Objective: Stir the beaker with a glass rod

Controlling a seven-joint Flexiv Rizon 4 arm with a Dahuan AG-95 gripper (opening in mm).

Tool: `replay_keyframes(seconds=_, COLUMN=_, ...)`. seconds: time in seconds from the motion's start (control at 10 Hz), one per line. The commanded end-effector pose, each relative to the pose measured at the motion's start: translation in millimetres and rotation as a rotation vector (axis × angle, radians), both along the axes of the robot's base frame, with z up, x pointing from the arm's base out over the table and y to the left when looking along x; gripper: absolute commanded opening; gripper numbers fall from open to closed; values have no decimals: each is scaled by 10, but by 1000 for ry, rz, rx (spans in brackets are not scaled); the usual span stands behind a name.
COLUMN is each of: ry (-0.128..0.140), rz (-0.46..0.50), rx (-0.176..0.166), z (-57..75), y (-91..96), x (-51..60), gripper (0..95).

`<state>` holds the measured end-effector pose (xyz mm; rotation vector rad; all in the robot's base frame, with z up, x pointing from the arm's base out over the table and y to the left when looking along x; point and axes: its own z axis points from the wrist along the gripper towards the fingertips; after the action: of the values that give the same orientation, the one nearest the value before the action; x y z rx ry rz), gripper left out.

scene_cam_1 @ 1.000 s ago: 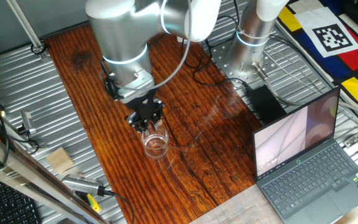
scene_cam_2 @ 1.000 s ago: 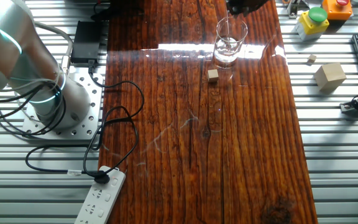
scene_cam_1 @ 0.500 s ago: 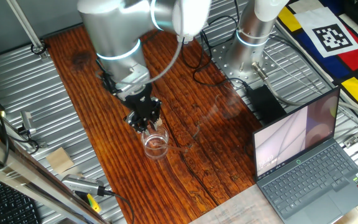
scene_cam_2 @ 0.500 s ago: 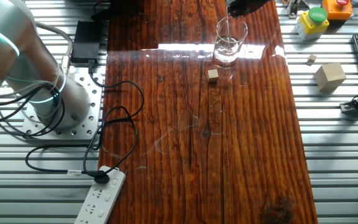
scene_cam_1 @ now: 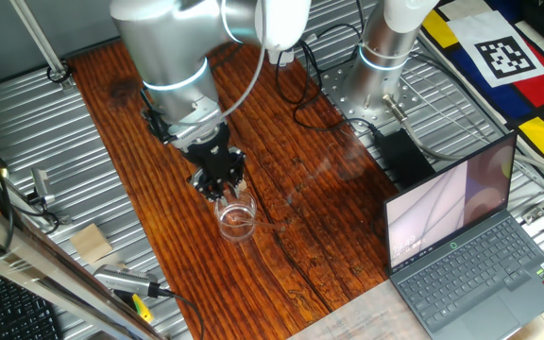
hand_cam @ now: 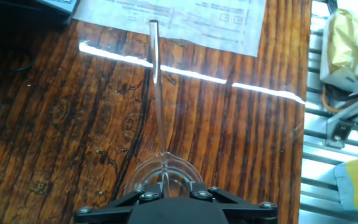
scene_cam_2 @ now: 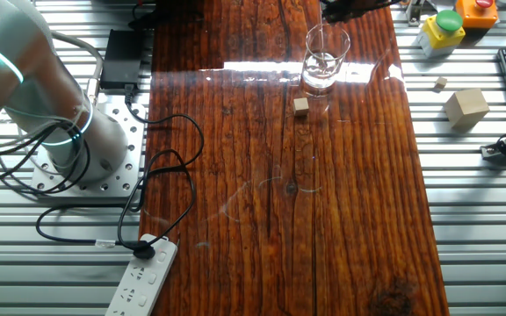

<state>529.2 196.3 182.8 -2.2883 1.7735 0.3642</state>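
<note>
The beaker (scene_cam_1: 237, 218) stands upright on the wooden table; it also shows in the other fixed view (scene_cam_2: 325, 60). My gripper (scene_cam_1: 221, 187) hangs just above its far rim, at the top edge of the other fixed view (scene_cam_2: 345, 9). It is shut on the glass rod (hand_cam: 158, 93), which runs straight out from between the fingers, past the beaker's curved rim (hand_cam: 143, 170). In the other fixed view the rod (scene_cam_2: 321, 42) shows as a thin line inside the beaker. A small tan cube (scene_cam_2: 300, 106) lies on the table beside the beaker, apart from the rod.
A larger tan block (scene_cam_2: 466, 105) lies on the metal slats, also in one fixed view (scene_cam_1: 91, 243). An open laptop (scene_cam_1: 461, 236) stands at the table's corner. Black cables (scene_cam_2: 165, 167), a power strip (scene_cam_2: 139, 281) and a button box (scene_cam_2: 446, 26) lie around.
The arm's upper part has swung left and the gripper has stayed in place over the beaker, with the rod still in it. The beaker has not moved.
</note>
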Motion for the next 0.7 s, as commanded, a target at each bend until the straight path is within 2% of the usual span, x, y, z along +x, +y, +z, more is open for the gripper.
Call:
replay_keyframes(seconds=0.1, ry=1, rz=9, rx=14, z=-1, y=-4, x=0, gripper=190)
replay_keyframes(seconds=0.7, ry=2, rz=17, rx=49, z=-88, y=164, x=-21, gripper=190)
